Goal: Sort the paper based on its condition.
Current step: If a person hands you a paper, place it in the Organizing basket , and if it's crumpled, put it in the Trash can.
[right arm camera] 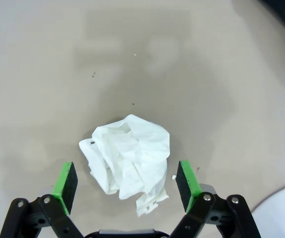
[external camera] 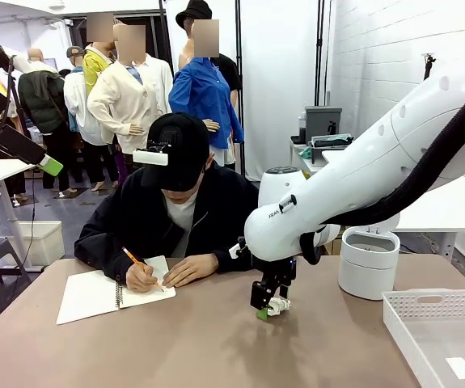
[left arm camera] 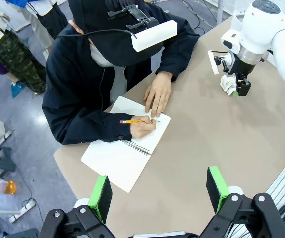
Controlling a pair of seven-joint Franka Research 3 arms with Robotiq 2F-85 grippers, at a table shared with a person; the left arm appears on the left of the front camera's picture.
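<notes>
A crumpled white lump of paper (right arm camera: 130, 159) lies on the tan table between the spread green pads of my right gripper (right arm camera: 127, 184). The pads stand on either side of it, apart from it, and the gripper is open. From the front, that gripper (external camera: 268, 309) hangs just above the table's middle with the paper (external camera: 278, 305) at its tips. The left wrist view shows the same paper (left arm camera: 228, 83) far off by the right arm. My left gripper (left arm camera: 158, 190) is open and high above the table, holding nothing.
A person at the far side writes with a pencil (external camera: 133, 259) in a spiral notebook (external camera: 99, 293). A white lidded bin (external camera: 368, 262) stands at the right. A white perforated tray (external camera: 438, 331) holding a small flat label sits at the front right corner.
</notes>
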